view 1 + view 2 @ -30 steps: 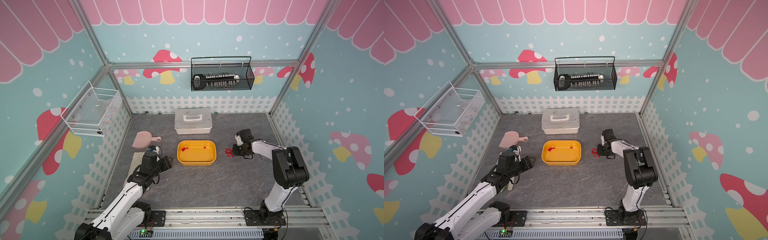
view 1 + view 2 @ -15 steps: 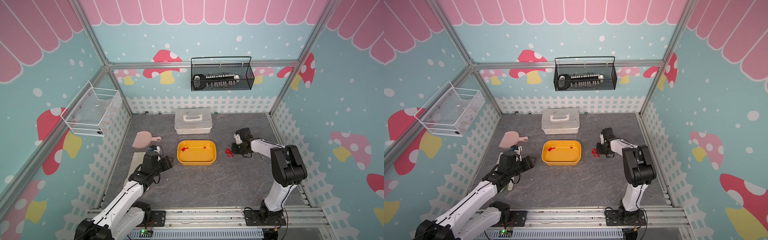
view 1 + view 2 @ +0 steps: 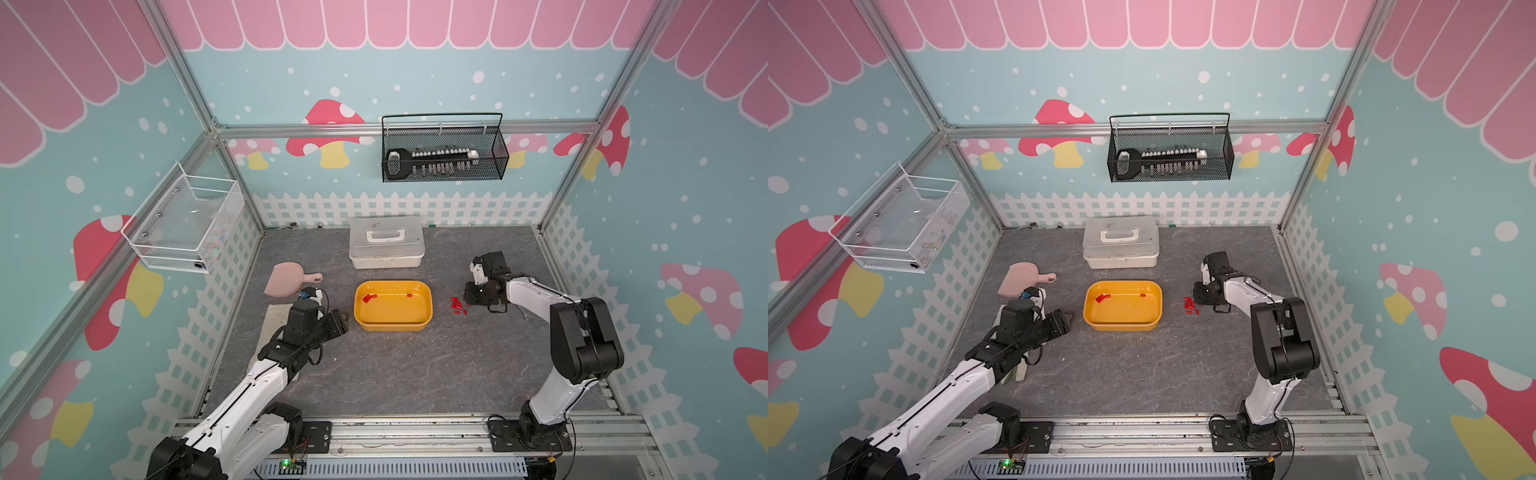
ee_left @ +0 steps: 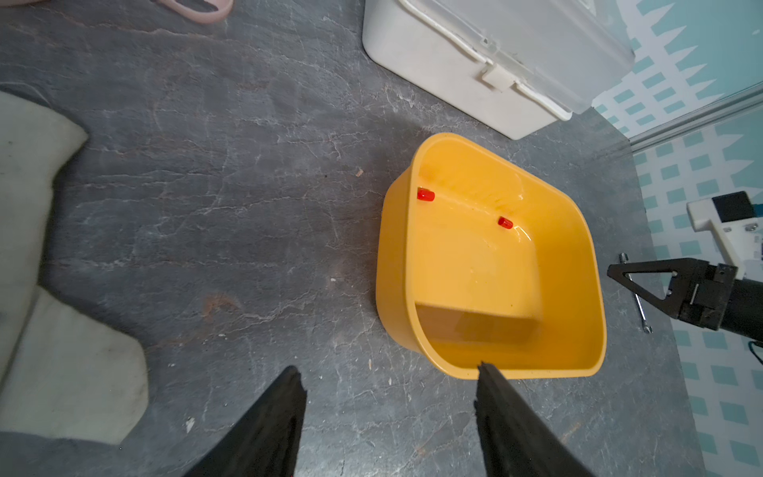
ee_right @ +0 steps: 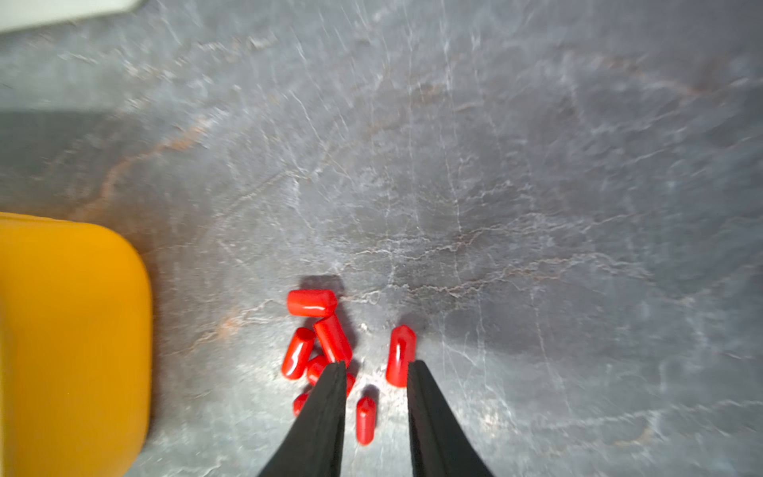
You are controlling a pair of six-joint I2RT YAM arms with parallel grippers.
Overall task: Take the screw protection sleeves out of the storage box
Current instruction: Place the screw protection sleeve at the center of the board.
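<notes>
Since a second ago the right gripper has let go: jaws apart, nothing gripped, one sleeve lying loose between them. The screw protection sleeves are mostly piled on the table near the storage box, at its 3 o'clock. Leftover sleeves sit along its 12 o'clock wall, so probably more trips. The left gripper is spread, empty, at 9 o'clock.

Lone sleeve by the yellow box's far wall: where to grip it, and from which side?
Its two ends, from straight above, probably. The lone sleeve lies flat along the foot of the far wall of the storage box, so that wall blocks a pinch across its width; closing parallel to the wall stays clear. Round, so it may roll.
</notes>
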